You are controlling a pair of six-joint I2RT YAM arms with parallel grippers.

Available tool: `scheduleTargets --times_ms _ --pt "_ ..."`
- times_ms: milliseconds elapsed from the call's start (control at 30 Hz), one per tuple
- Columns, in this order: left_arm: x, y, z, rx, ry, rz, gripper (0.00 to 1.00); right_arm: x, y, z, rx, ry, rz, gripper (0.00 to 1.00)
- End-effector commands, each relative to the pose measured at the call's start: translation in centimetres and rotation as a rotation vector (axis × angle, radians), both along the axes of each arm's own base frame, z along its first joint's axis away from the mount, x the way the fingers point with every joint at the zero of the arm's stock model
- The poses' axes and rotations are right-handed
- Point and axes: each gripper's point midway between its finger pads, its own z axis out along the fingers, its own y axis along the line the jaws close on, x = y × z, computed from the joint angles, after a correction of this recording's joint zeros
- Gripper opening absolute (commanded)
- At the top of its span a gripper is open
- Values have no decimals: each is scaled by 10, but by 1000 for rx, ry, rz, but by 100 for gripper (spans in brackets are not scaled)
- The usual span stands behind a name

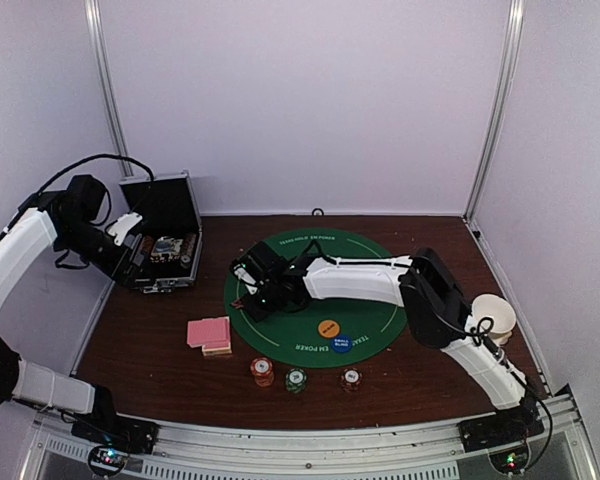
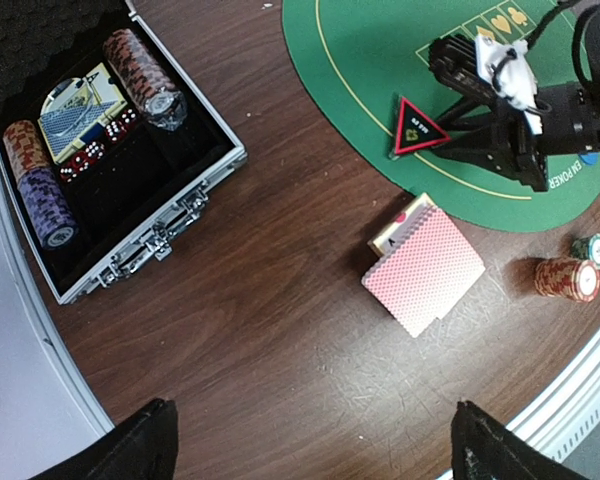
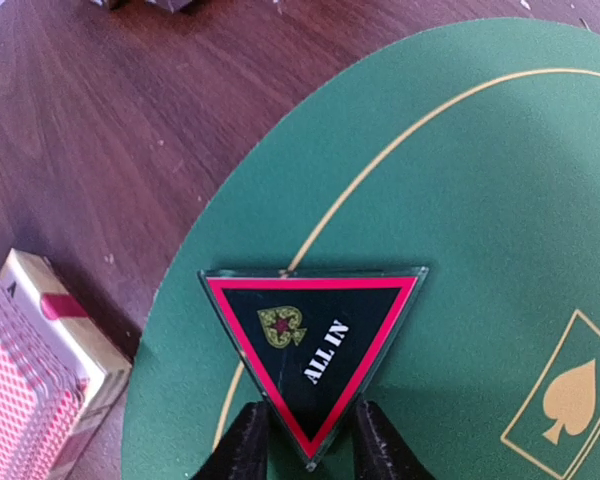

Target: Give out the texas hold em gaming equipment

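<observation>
right hand (image 3: 310, 448): letting go of the black-red triangle (image 3: 310, 340) at its tip
black-red triangle: at the green mat (image 3: 480, 180) rim nearest the bench's left edge, tip toward right hand
left hand (image 2: 315, 445): released, farther off

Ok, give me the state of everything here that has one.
Case, open, lid up.
Triangle, lying on the mat near its edge.
Cards, stacked on the table.
Chip stacks, upright on the table.
Left end effector, open, empty.
Right end effector, opening around triangle's tip.
</observation>
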Motion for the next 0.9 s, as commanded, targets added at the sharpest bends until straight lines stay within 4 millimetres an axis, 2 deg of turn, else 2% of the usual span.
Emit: scheduleTargets --times_ms 0,100,200,400,567,733,867 --pt "-8 -4 7 -20 -11 -36 97 12 -2 17 -6 -27 -19 38" --pt "-10 -5 5 -24 1 -44 98 10 -9 44 10 -61 -20 59" --pt "-11 -6 7 -28 2 -48 98 4 -30 66 9 -94 -41 73" --pt "-11 -8 9 -42 2 -55 98 -25 -96 61 -65 -82 -118 91" --pt "-12 -10 10 -48 8 -60 98 -50 -142 45 -112 -35 -182 94" --pt "-12 -12 12 -57 8 -68 98 -66 -169 30 -135 5 -235 89" --pt "-11 -13 13 -65 9 -71 98 -70 -182 22 -154 15 -261 86"
